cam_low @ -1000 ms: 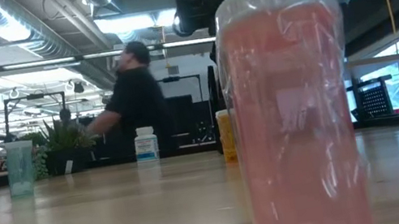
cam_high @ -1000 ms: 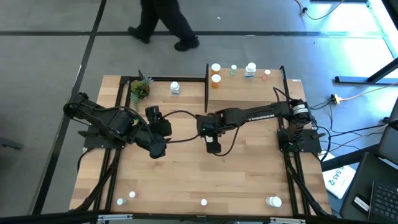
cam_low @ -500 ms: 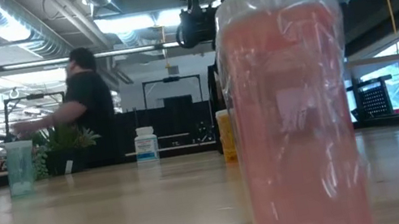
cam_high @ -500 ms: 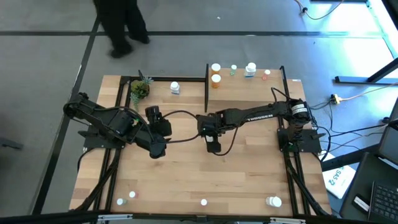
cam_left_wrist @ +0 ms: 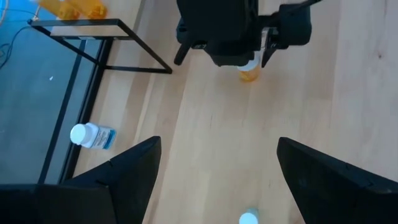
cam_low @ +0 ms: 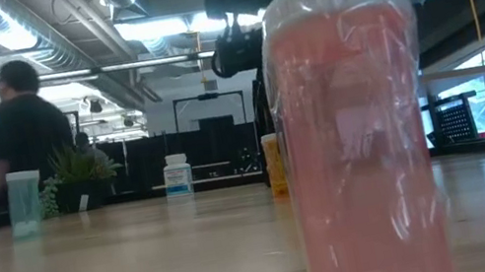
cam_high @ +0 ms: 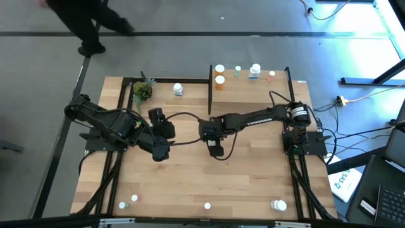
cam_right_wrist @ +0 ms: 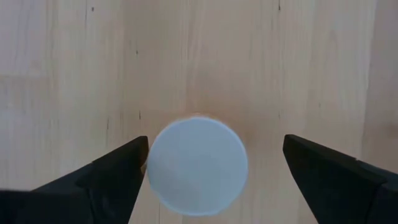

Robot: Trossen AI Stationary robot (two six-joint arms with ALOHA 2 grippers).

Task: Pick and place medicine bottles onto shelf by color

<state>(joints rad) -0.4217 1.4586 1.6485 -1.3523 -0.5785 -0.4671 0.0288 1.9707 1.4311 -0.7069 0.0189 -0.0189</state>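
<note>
Tabletop [cam_high: 253, 183] front edge — four medicine bottles [cam_high: 207, 206]; shelf [cam_high: 253, 92] — five.

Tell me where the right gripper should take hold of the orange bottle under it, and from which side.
Grip the orange bottle just below its white cap, coming straight down from above. It stands upright on the table, round, so opposite sides suit the fingers. The right gripper, open, already straddles it, one finger nearer than the other.

Two dark jointed arms trailing black cables (white lettering along the right arm [cam_high: 262, 116]).
</note>
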